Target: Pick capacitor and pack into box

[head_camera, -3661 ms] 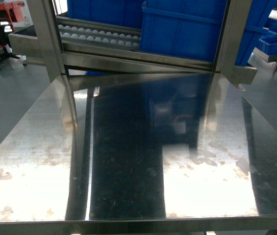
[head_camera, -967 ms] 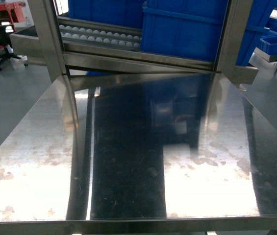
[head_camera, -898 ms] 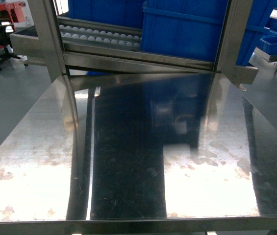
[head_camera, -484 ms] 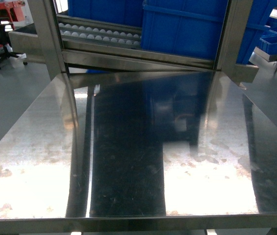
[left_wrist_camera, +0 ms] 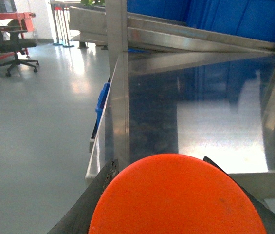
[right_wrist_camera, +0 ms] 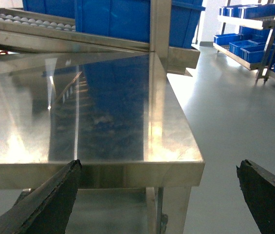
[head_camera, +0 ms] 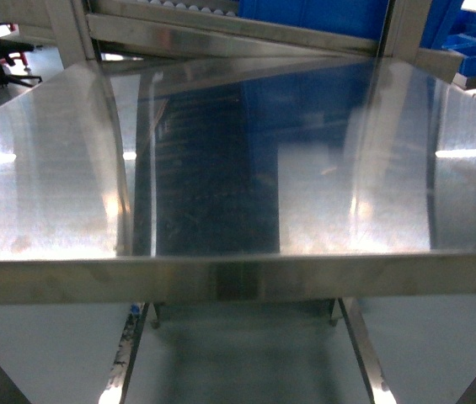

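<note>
This looks like a factory or a big storeroom. A shiny steel tabletop (head_camera: pixel 221 168) stands on a smooth grey floor (left_wrist_camera: pixel 35 122). Behind it, big blue plastic bins (right_wrist_camera: pixel 113 19) sit on a sloping track of little white rollers (right_wrist_camera: pixel 25 20). More blue bins fill metal shelves (right_wrist_camera: pixel 254 24) at the far side. An office chair (left_wrist_camera: pixel 13 48) stands near a red frame (left_wrist_camera: pixel 10 17).

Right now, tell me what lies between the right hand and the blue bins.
In the right wrist view, only the bare steel table and the roller rail lie between the right hand and the blue bins.
</note>
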Robot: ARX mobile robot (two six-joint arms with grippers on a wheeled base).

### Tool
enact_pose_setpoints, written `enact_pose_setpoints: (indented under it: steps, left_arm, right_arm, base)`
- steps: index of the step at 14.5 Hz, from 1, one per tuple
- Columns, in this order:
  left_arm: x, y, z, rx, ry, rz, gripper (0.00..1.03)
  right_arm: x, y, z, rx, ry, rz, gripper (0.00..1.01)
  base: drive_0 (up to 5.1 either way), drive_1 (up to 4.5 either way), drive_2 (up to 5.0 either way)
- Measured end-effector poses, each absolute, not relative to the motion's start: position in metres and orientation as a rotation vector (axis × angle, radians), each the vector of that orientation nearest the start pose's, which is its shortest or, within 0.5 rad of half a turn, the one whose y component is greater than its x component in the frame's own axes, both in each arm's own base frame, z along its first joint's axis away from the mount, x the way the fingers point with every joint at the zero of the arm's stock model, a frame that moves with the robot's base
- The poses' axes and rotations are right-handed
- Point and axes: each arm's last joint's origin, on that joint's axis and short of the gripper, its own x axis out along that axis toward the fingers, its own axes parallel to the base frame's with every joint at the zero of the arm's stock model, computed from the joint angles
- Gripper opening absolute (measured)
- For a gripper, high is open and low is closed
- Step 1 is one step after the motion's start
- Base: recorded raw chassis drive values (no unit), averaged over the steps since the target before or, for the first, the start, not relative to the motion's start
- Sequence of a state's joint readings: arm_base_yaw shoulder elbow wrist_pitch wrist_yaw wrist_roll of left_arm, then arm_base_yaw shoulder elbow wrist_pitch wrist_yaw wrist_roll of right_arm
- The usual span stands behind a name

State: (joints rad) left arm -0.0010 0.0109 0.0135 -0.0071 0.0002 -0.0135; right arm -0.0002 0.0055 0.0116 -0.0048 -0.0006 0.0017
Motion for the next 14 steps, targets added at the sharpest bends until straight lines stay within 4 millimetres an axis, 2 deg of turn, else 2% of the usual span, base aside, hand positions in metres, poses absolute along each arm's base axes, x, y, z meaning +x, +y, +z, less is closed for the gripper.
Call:
enact_pose_setpoints:
  steps: [14]
  left_arm:
    - [0.0976,-0.0001,0.1664,-0.014,0.006,0.000,0.43]
  right_arm:
    - [0.0973,0.0000,0.1664,0.002,0.000,0.000,0.98]
  base:
    - [0.0,0.00,0.0]
